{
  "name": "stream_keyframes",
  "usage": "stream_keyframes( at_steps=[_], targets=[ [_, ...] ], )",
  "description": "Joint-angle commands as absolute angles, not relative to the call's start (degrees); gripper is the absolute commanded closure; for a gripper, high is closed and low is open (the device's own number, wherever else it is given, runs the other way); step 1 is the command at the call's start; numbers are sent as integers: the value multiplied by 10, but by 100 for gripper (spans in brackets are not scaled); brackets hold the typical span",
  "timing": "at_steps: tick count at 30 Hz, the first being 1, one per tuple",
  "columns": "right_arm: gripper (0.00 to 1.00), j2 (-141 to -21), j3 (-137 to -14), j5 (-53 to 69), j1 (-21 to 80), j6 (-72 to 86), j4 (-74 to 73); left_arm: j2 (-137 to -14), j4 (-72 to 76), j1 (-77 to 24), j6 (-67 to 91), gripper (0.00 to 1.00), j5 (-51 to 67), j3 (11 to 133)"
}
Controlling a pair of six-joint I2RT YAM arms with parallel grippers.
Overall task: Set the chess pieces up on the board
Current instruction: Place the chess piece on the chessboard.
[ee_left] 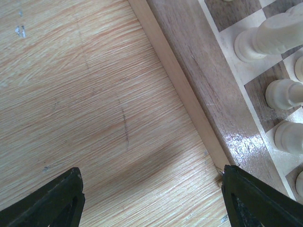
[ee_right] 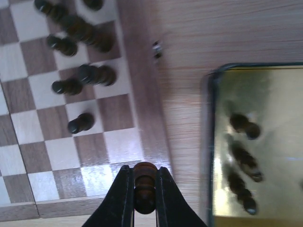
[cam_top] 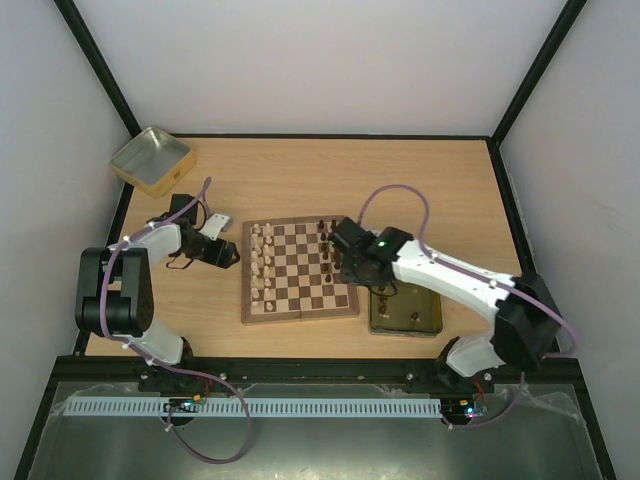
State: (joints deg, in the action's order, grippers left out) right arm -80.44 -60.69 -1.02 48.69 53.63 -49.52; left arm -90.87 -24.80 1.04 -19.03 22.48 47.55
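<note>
In the right gripper (ee_right: 143, 176), a dark piece (ee_right: 144, 195), pinched between both fingers, jaws closed down to the width of the piece. Directly beneath, the wood rim of the board (ee_right: 137, 71), close to a corner on its right side, with bare checks just beside. Farther along that side, more dark pieces (ee_right: 78, 85) on the two outermost files, some crowded together. Right of the rim, a strip of table (ee_right: 189, 38), then a gold tin (ee_right: 211, 142) holding at least three dark pieces, apart from one another; upright or lying, impossible to tell.

Left gripper (ee_left: 151, 179) wide open, nothing between the fingers, low over the table just beside the board's left rim, one fingertip right at the rim's outer edge. On the squares past that rim, pale pieces (ee_left: 280, 93), ranged in two files down the left side in the overhead view. Across the middle of the board, bare checks between pale and dark. At the far left corner of the table, well apart from the board, a second tin (cam_top: 150, 160), lying open.
</note>
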Motion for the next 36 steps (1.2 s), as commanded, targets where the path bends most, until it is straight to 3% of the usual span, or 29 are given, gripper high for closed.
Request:
stream_keyframes(
  at_steps=[1, 14, 36],
  targets=[
    [94, -866, -642, 0, 530, 547, -468, -907, -257, 11, -196, 20, 230, 475],
    [92, -965, -677, 41, 550, 522, -420, -908, -257, 12, -197, 20, 233, 475],
    [89, -997, -687, 45, 550, 507, -428, -913, -258, 12, -198, 20, 236, 477]
  ],
)
